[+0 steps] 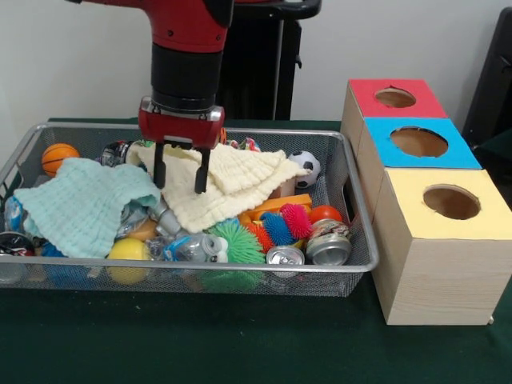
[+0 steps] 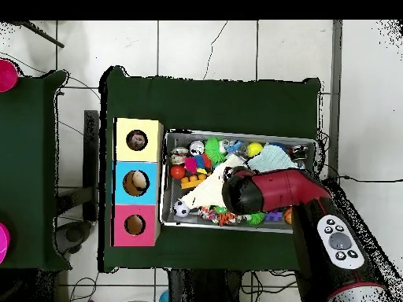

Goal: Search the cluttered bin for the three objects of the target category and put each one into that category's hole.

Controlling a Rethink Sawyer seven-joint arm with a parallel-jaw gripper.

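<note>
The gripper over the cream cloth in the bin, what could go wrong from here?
1. The open gripper hangs over the cream cloth, so closing may grab cloth rather than a target wad.
2. Lifting that cloth could drag the spiky balls and cans lying by its edge.
3. The two cloths hide much of the bin, so wads may stay buried; only one shows, beside the mint cloth.

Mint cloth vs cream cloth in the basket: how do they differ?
The mint cloth lies bunched at the basket's left in the front view; the cream cloth spreads flatter across the middle. The gripper, jaws open, hangs over the cream cloth, not the mint one. Both are textured fabric draped over toys.
</note>
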